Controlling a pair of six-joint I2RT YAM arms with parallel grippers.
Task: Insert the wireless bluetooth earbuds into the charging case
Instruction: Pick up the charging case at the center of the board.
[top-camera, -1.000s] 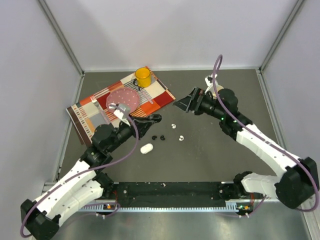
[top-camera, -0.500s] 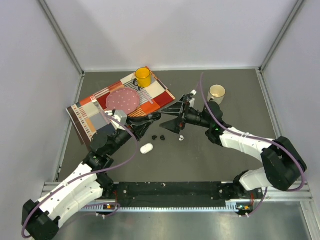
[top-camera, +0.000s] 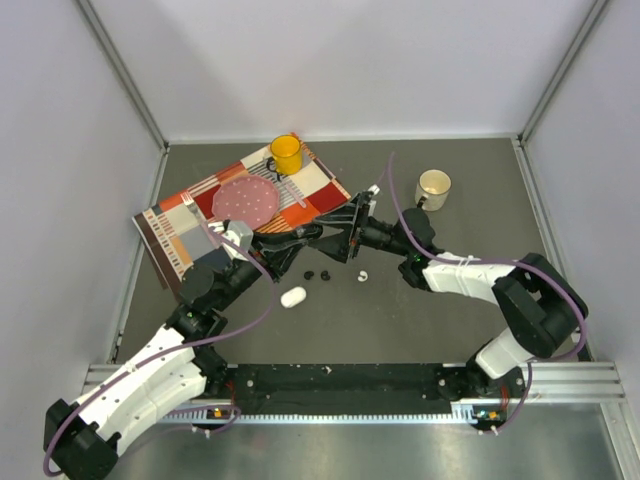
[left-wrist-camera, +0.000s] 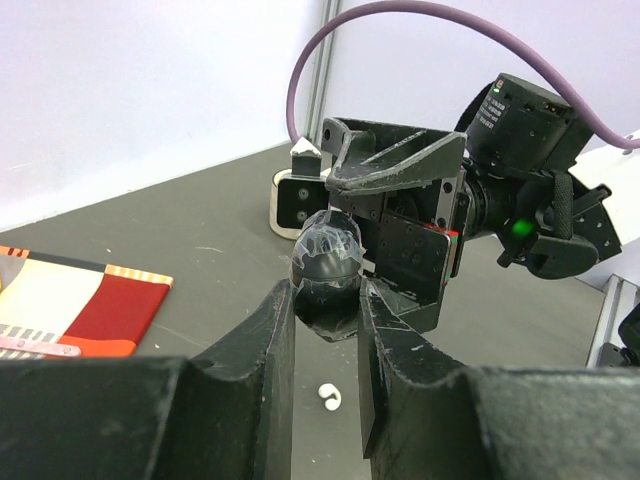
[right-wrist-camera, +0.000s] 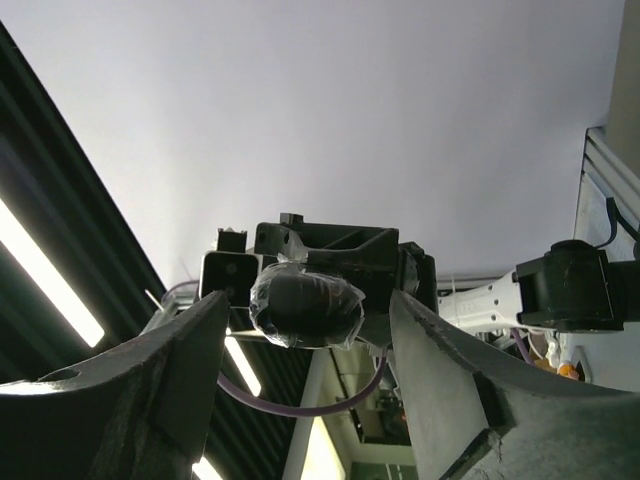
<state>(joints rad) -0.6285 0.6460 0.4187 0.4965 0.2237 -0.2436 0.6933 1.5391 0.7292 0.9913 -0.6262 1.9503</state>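
My left gripper (top-camera: 311, 237) is shut on a black oval charging case (left-wrist-camera: 325, 262) wrapped in clear film, held above the table. In the left wrist view the case sits between the left gripper (left-wrist-camera: 325, 300) fingertips. My right gripper (top-camera: 338, 240) faces it from the right. In the right wrist view the right gripper (right-wrist-camera: 305, 335) stands open around the case (right-wrist-camera: 305, 305), with a gap on each side. A white earbud (top-camera: 362, 274) and two black earbuds (top-camera: 316, 274) lie on the table below. The white earbud (left-wrist-camera: 329, 397) also shows under the case. A white case (top-camera: 293, 296) lies nearer.
A patterned cloth (top-camera: 180, 235) lies at the back left with a pink plate (top-camera: 246, 201) and a yellow mug (top-camera: 286, 153) on it. A cream cup (top-camera: 433, 185) stands at the back right. Walls enclose the table on three sides.
My right arm swung left from the cream cup to the held black case and its jaws have narrowed around it. The left gripper rose slightly, still holding the case.
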